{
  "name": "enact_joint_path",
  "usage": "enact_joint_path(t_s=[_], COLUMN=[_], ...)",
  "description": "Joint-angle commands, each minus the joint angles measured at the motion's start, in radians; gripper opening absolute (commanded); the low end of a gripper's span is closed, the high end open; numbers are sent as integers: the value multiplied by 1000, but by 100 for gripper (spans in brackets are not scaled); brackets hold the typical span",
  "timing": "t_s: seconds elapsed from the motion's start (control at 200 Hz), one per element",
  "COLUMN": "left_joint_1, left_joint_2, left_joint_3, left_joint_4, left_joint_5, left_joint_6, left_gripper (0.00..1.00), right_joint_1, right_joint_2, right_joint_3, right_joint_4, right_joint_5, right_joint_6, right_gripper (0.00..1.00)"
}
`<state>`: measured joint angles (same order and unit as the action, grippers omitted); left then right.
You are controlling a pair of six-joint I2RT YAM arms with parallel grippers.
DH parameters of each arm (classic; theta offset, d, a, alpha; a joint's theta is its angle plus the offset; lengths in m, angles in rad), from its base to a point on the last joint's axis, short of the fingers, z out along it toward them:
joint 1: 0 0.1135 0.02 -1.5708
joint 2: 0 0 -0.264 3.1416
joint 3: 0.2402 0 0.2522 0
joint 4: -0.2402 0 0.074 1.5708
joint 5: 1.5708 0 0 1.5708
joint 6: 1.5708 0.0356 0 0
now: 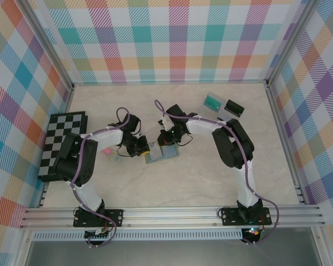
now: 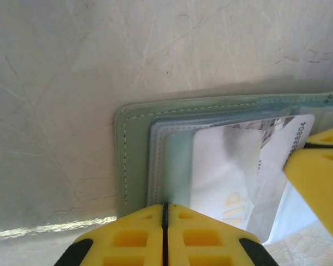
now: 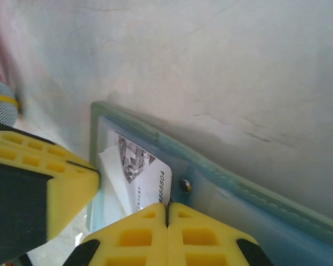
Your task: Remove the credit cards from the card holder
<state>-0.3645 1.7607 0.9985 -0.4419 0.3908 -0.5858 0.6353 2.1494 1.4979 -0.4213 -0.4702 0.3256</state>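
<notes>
The grey-teal card holder [image 1: 158, 153] lies open on the table between my two grippers. A white credit card [image 3: 150, 176] with printed digits sticks out of its pocket, and the left wrist view shows a pale credit card [image 2: 225, 177] with faint lettering in the sleeve. My right gripper [image 3: 167, 209] is shut, its tips at the white card's edge; whether that edge is pinched I cannot tell. My left gripper [image 2: 165, 208] is shut, its tips on the holder's [image 2: 134, 149] near edge beside the clear sleeves. The two grippers [image 1: 139, 148] [image 1: 167, 138] stand close together over the holder.
A pink item [image 1: 106, 151] lies on the table left of the left gripper. The black-and-white chequered board [image 1: 64, 144] sits at the far left. A clear tray [image 1: 213, 101] and a dark item [image 1: 233, 107] rest at the back right. Metal rails edge the table.
</notes>
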Motion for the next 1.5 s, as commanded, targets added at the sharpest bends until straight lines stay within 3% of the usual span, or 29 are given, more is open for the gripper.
enact_joint_path(t_s=[0.0,0.24,0.4,0.52,0.67,0.835,0.97,1.06,1.265,1.495], left_joint_1=[-5,-5,-5,-5,10,37,41,41,42,41], left_joint_2=[56,35,-31,-103,-217,-341,-380,-384,-366,-356], left_joint_3=[-32,-15,27,64,63,16,-24,-33,-10,-48], left_joint_4=[-93,-98,-97,-109,-75,75,290,425,516,719], left_joint_5=[-93,-69,-19,-9,17,130,280,381,445,464], left_joint_6=[19,24,-5,-33,-116,-217,-308,-379,-418,-511], left_gripper=[8,8,17,30,55,77,86,87,83,52], right_joint_1=[-14,-19,-30,-47,-85,-131,-169,-188,-216,-224], right_joint_2=[-41,-107,-218,-298,-392,-456,-480,-494,-507,-504], right_joint_3=[-14,-32,-73,-112,-161,-187,-204,-214,-236,-248], right_joint_4=[-31,-32,-19,-3,40,104,198,276,426,518], right_joint_5=[76,76,60,36,-64,-218,-332,-399,-495,-545], right_joint_6=[7,12,18,35,72,148,271,359,516,610], right_gripper=[0,0,0,0,0,0,0,0,0,0])
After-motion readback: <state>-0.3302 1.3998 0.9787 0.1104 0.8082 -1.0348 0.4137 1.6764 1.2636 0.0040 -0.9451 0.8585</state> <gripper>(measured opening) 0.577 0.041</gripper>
